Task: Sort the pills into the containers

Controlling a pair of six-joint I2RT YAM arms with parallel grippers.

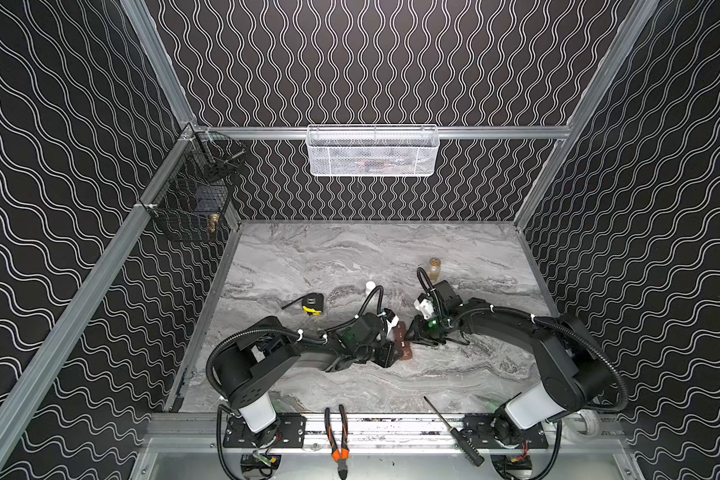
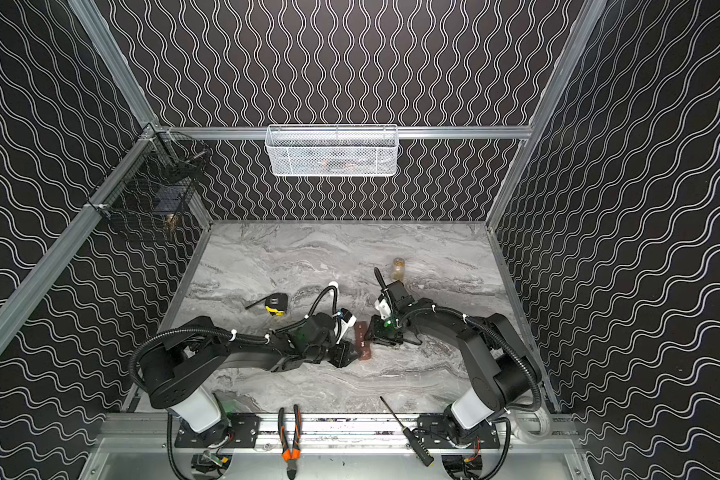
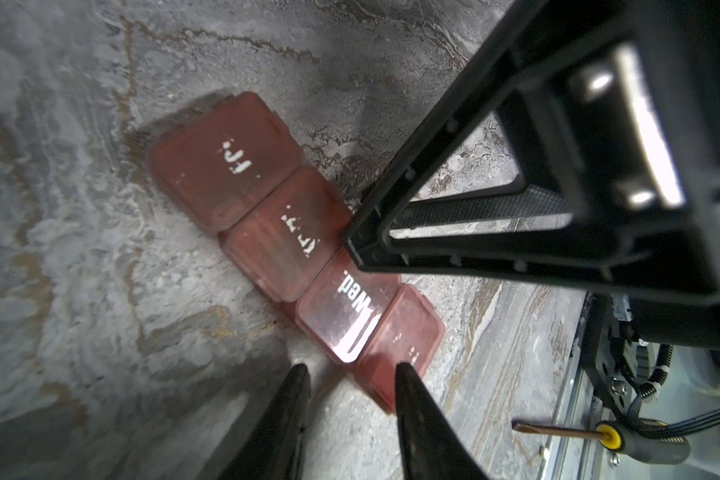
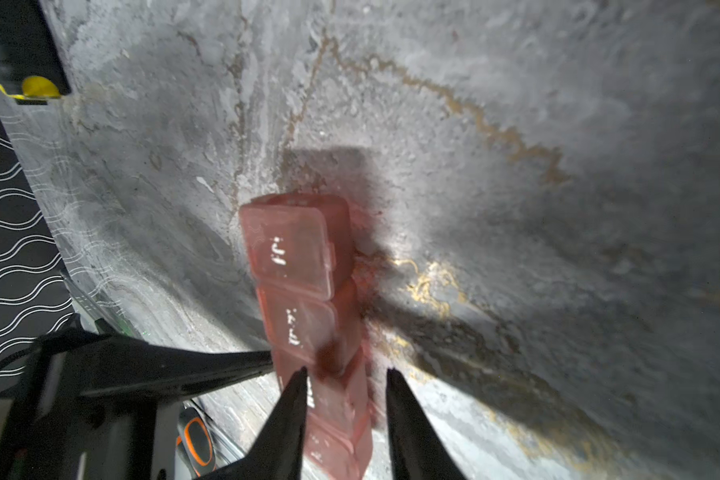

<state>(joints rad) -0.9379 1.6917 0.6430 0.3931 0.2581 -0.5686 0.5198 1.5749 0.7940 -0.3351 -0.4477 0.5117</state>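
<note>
The containers (image 1: pixel 404 344) (image 2: pixel 363 341) are a reddish-brown strip of four lidded compartments lying flat on the marble table, all lids down (image 3: pixel 267 216) (image 4: pixel 296 266). My left gripper (image 3: pixel 352 368) (image 1: pixel 395 354) stands open at the strip's near end, one fingertip over the corner of the last compartment. My right gripper (image 4: pixel 346 370) (image 1: pixel 412 338) is open astride the strip from the other side, with a gap showing beside one finger. Its black finger (image 3: pixel 391 232) meets the strip's edge in the left wrist view. The pills are out of view.
An amber bottle (image 1: pixel 434 268) and a white cap (image 1: pixel 370 286) stand behind the arms. A tape measure (image 1: pixel 312 304) lies to the left. Pliers (image 1: pixel 336 436) and a screwdriver (image 1: pixel 454 432) rest on the front rail. A white basket (image 1: pixel 373 151) and a black wire basket (image 1: pixel 192 208) hang on the walls.
</note>
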